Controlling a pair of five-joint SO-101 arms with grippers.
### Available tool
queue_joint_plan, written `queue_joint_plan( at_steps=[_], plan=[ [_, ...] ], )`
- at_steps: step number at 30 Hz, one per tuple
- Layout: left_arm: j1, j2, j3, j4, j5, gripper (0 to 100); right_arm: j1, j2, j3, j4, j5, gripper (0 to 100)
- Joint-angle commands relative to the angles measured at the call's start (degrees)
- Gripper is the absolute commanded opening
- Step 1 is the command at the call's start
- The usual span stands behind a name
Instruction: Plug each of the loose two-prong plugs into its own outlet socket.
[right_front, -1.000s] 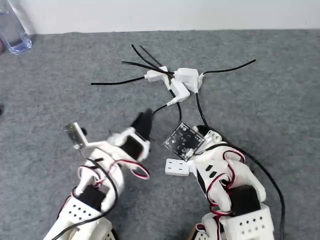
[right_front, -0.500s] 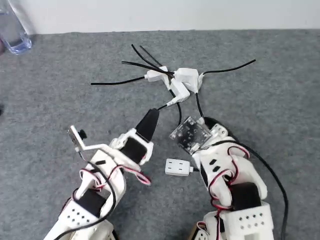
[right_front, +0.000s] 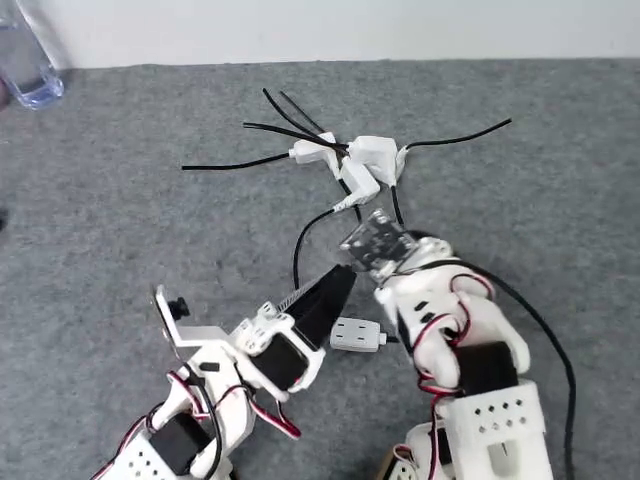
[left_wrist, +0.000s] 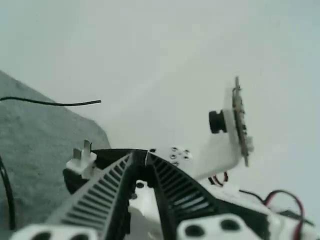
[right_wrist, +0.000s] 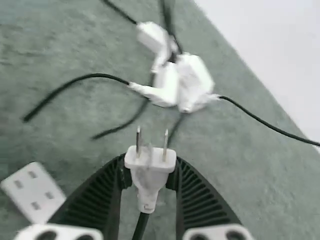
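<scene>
**Left.** Your left tool (right_front: 340, 278) is raised high above the grey counter (right_front: 120, 220). Its ribbed fingers are pressed together on nothing, and it is well above the white outlet socket (right_front: 355, 335) with its tip towards the right arm. Judged from this pose, it is too high to steady the light socket block, which would likely slide under a push.

**Centre.** The socket lies flat between the two arms with its slots facing up. I judge that neither tool touches it.

**Right.** Your right tool (right_wrist: 148, 169) pinches a white two-prong plug (right_wrist: 149, 161) by its body. The prongs stand clear ahead of the fingers and the lead trails back between them, a grip that leaves the metal free for insertion. The prongs do not point at the socket, which lies off their line, so you will probably have to turn the wrist before pressing in.

**Beyond.** The other plugs (right_front: 355, 165) lie tangled with black leads, well apart from the socket. You cannot tell whether any of them is seated in an adapter.
</scene>
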Motion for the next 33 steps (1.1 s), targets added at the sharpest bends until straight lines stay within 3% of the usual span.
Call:
queue_joint_plan(
  at_steps=[1, 15, 33],
  plan=[
    [0.26, -2.46, 0.13, 0.35, -4.04, 4, -3.65, 0.31, -3.78, 0.75, -0.70, 0.8],
    [0.35, -2.55, 0.04, 4.40, -3.96, 4, -12.35, 0.22, -9.23, 6.11, -0.70, 0.8],
    [0.09, -2.55, 0.04, 4.40, -4.04, 4, -14.90, -2.15, -11.16, 10.24, -1.58, 0.8]
  ],
)
